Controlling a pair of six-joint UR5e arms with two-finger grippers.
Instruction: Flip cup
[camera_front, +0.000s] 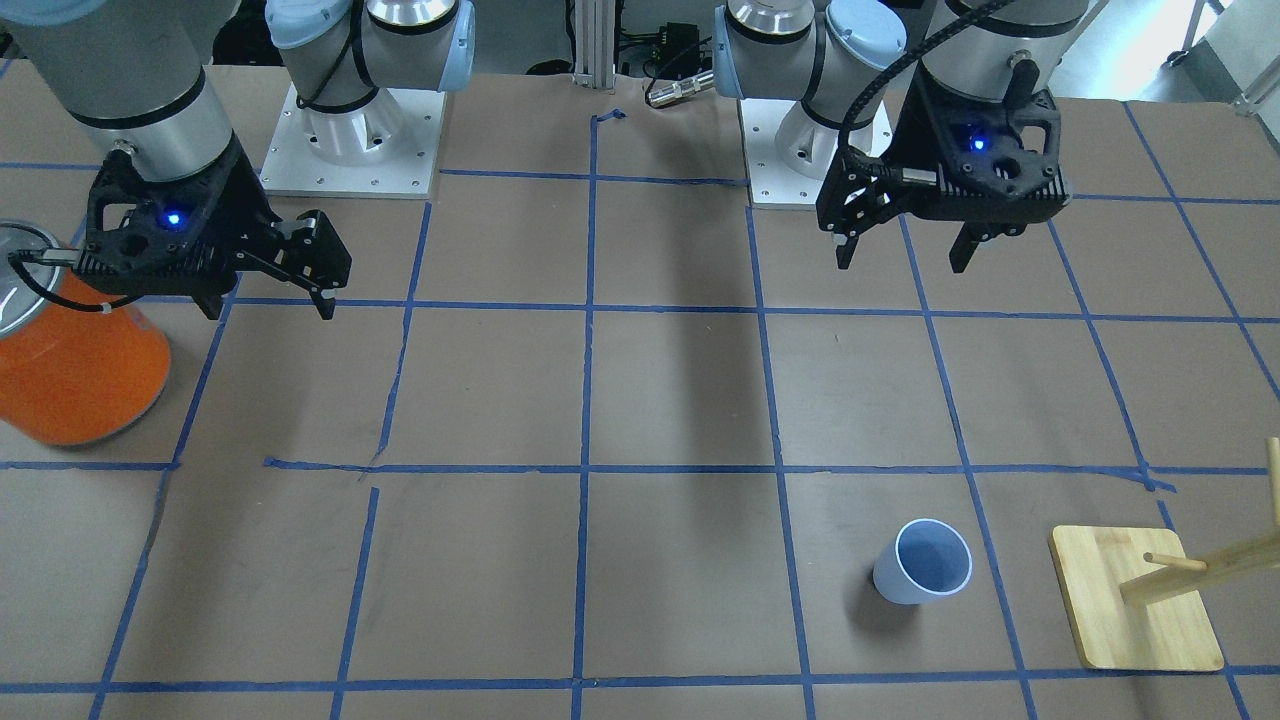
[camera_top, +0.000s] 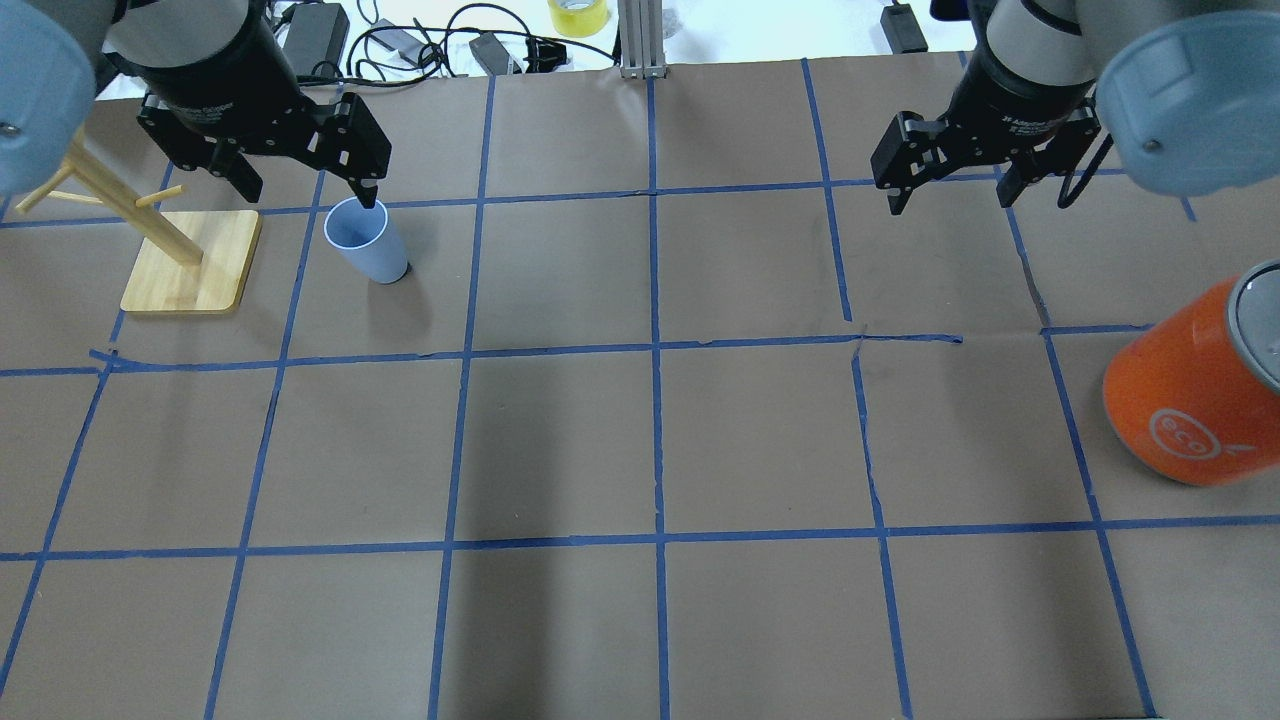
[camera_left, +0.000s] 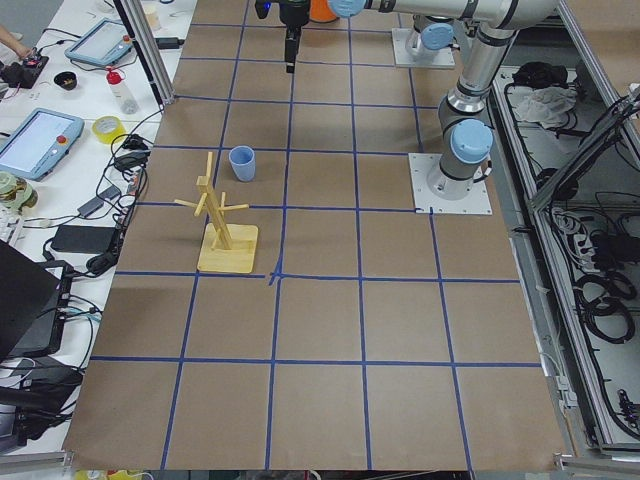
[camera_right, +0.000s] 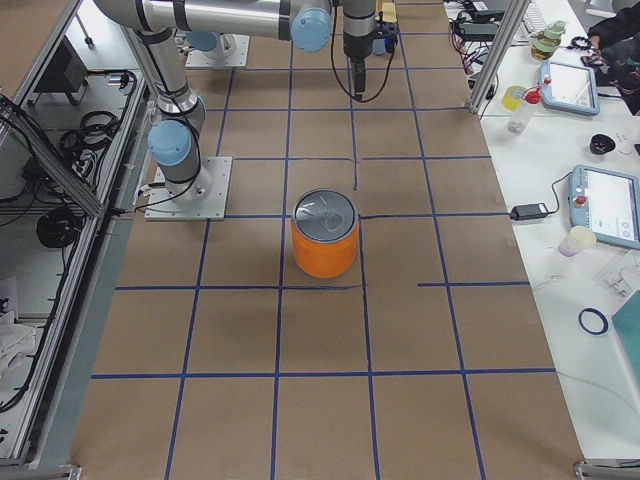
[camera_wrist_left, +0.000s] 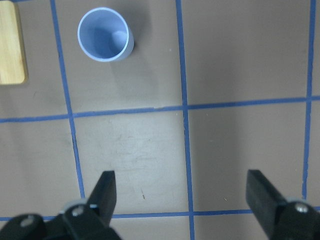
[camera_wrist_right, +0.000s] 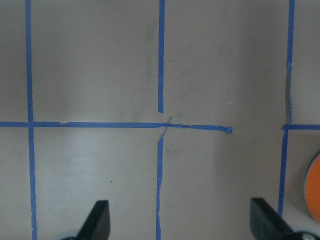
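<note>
Left end effector (camera_front: 900, 262), right end effector (camera_front: 268, 305): jaws apart; smooth tapered pale-blue cup (camera_front: 922, 561) upright.

The cup (camera_front: 922, 563) is pale blue-white outside and a bit more blue inside, plain, with no pattern. The table (camera_front: 680, 390) is brown, and blue tape (camera_front: 586, 400) makes a grid of big squares on it. The can (camera_front: 80, 375) is bright orange with a silver top (camera_top: 1262, 320) and a white round mark (camera_top: 1172, 433) on its side. The rack (camera_front: 1135, 600) is light yellow wood. The left gripper (camera_front: 902, 262) and right gripper (camera_front: 268, 308) are black, each with a small blue light. The left arm (camera_front: 1000, 40) and right arm (camera_front: 120, 60) are silver with pale blue caps
</note>
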